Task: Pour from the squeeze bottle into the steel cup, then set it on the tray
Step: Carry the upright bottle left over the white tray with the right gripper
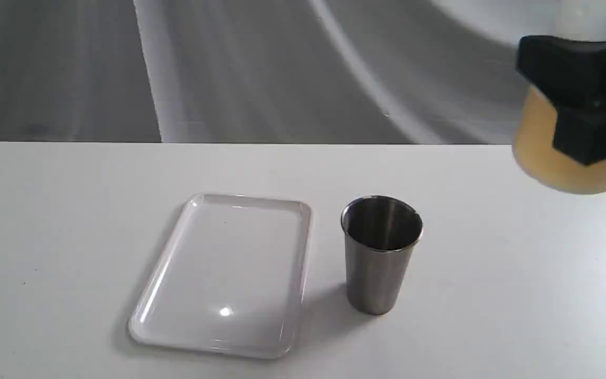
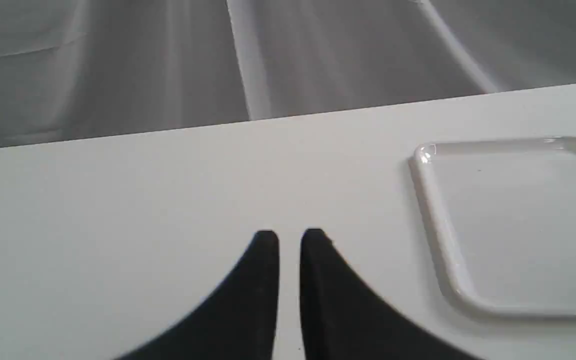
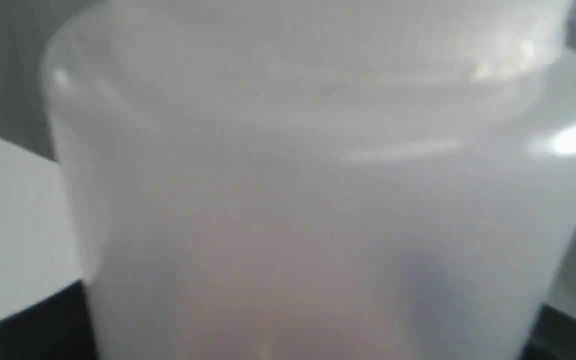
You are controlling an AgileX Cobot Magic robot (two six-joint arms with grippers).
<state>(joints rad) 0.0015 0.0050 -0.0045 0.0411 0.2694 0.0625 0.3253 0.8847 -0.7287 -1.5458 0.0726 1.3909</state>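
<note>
Liquid shows amber through the translucent whitish plastic squeeze bottle, which my right gripper clamps around the body, held clear of the white table at the exterior view's right edge. The nozzle is out of frame, though the bottle looks roughly upright. The brushed stainless-steel cup stands mouth-up, left of and below the bottle, just beside the glossy white rectangular tray. I judge the pour needs a leftward carry first. My left gripper is nearly closed and holds nothing.
</note>
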